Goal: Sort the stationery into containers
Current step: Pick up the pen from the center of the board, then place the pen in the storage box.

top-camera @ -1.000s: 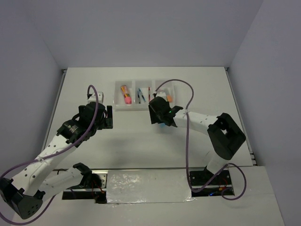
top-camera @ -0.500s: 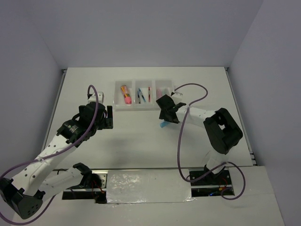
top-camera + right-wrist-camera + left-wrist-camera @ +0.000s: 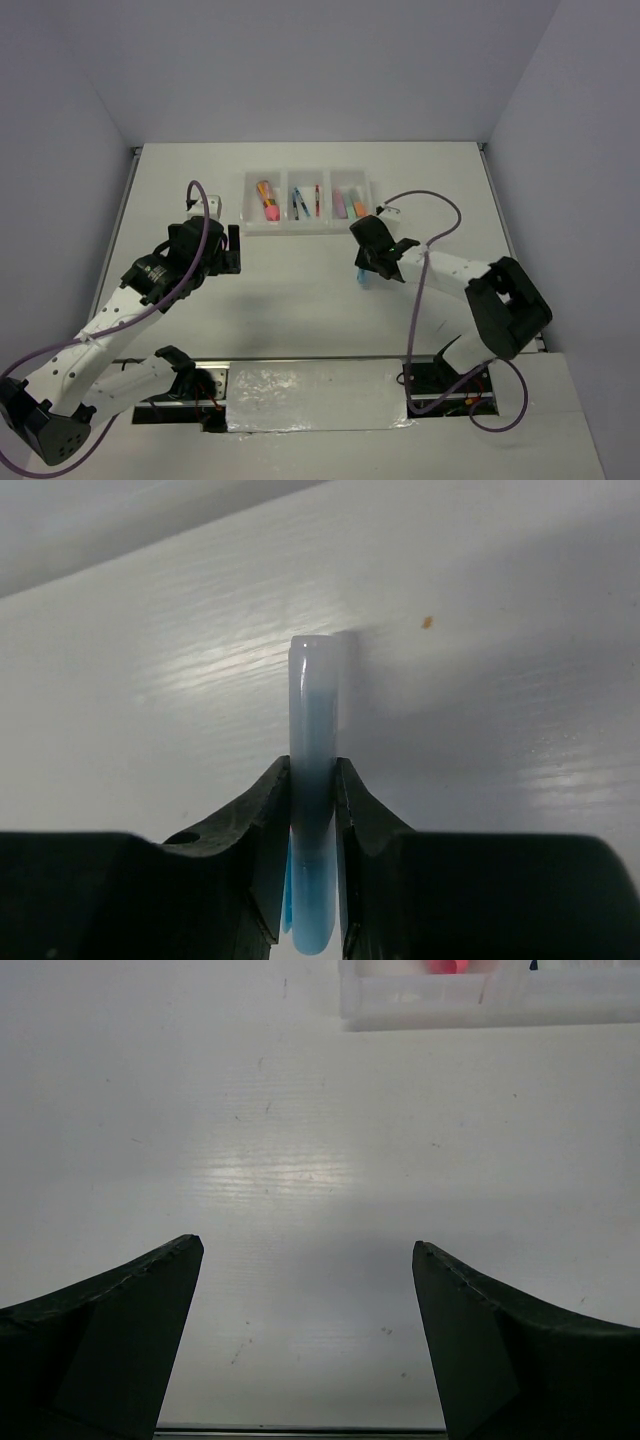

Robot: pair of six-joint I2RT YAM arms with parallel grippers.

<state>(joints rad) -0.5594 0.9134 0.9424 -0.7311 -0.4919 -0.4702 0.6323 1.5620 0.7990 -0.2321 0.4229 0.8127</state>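
The white three-compartment tray [image 3: 306, 227] stands at the back middle of the table. Its left cell holds the pink-orange-yellow piece [image 3: 266, 199], the middle cell thin blue and red pens [image 3: 303, 201], the right cell pastel markers [image 3: 348, 205]. My right gripper [image 3: 364, 272] is shut on a blue marker [image 3: 314, 780] and holds it in front of the tray's right end; the marker's tip points at the table. My left gripper [image 3: 233, 250] is open and empty, left of the tray, whose front wall [image 3: 480, 1005] shows in the left wrist view.
Grey walls close the table at the back and both sides. A purple cable [image 3: 425, 215] arcs over the right arm.
My right gripper has moved right and toward the near edge, away from the tray, with the blue marker in it. The left arm has not moved.
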